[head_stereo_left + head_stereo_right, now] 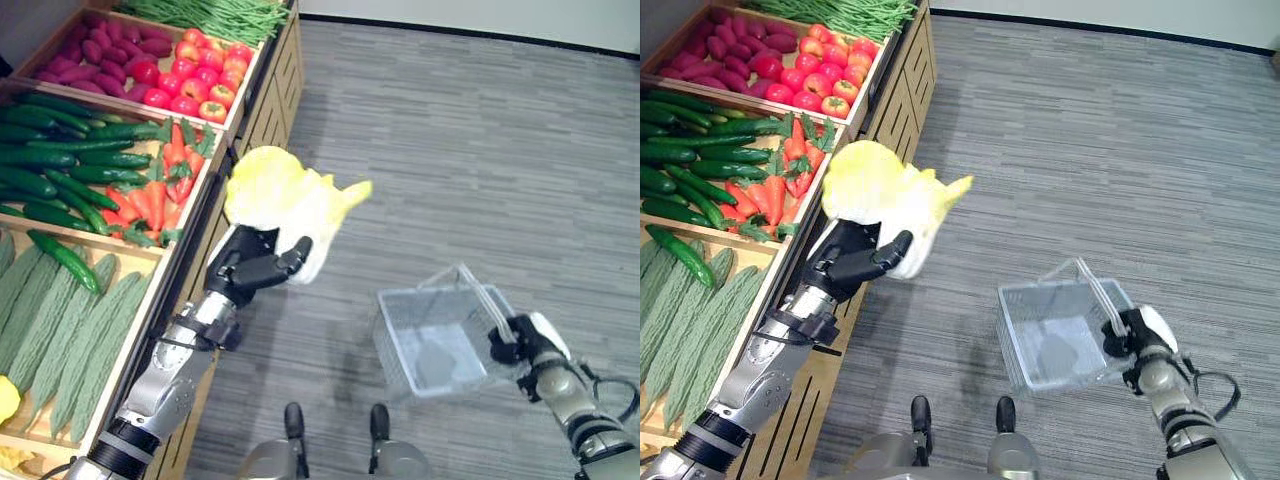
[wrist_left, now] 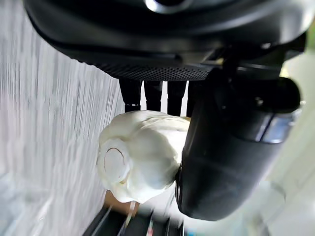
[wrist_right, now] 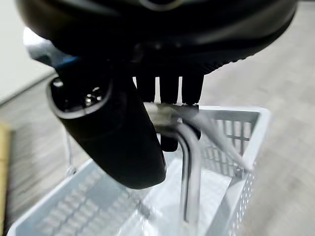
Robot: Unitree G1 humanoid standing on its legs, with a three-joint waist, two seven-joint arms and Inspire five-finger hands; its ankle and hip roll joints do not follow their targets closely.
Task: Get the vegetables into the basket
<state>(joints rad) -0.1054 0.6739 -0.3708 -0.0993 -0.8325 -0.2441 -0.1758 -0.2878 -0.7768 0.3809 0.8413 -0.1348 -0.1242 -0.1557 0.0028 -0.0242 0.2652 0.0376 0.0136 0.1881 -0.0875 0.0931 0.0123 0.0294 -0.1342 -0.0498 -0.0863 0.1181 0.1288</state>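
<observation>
My left hand (image 1: 255, 265) is curled round a pale yellow-white cabbage (image 1: 285, 200), held in the air just off the stall's edge; its white stem end (image 2: 140, 160) shows past the fingers in the left wrist view. Lower right, my right hand (image 1: 520, 340) grips the metal handle (image 3: 189, 162) of a white wire basket (image 1: 440, 340), which hangs above the floor with nothing inside. The cabbage is up and to the left of the basket, apart from it.
A wooden stall (image 1: 255, 110) runs along the left, with bins of cucumbers (image 1: 60, 170), carrots (image 1: 160, 190), tomatoes (image 1: 195, 80), green beans (image 1: 215, 15), red sweet potatoes (image 1: 95, 55) and bitter gourds (image 1: 70, 330). Grey plank floor (image 1: 470, 150) spreads to the right.
</observation>
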